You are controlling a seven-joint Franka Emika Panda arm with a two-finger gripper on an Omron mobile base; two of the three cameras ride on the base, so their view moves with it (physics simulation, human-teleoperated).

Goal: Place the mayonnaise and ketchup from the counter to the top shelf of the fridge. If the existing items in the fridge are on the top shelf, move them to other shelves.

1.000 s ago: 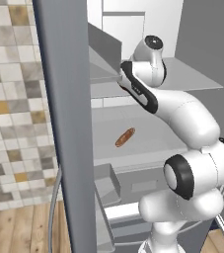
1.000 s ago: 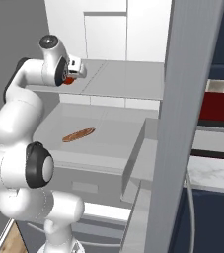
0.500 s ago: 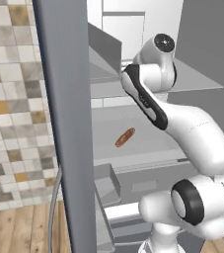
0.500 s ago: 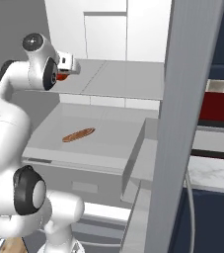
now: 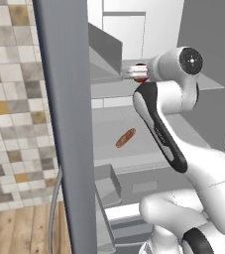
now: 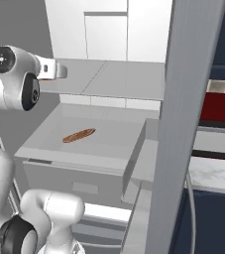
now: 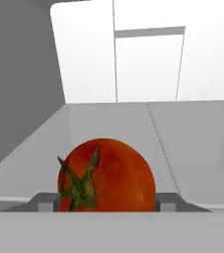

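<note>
We're at the open fridge now, and our gripper is clamped on the round red fruit, its green stem turned toward the hand camera. The fruit sits right between the fingers, filling the lower middle of the hand view, with the top shelf stretching away beyond it to the white back wall; the shelf's seam runs down its middle. From the left base view we catch a sliver of red at the gripper, held at about the height of the top shelf near its front edge; whether the fruit touches the panel, we cannot tell. One level down, the brown sausage-shaped item lies flat on the lower shelf, well apart from the gripper. On the right, past the fridge frame, we glimpse the marbled table.
</note>
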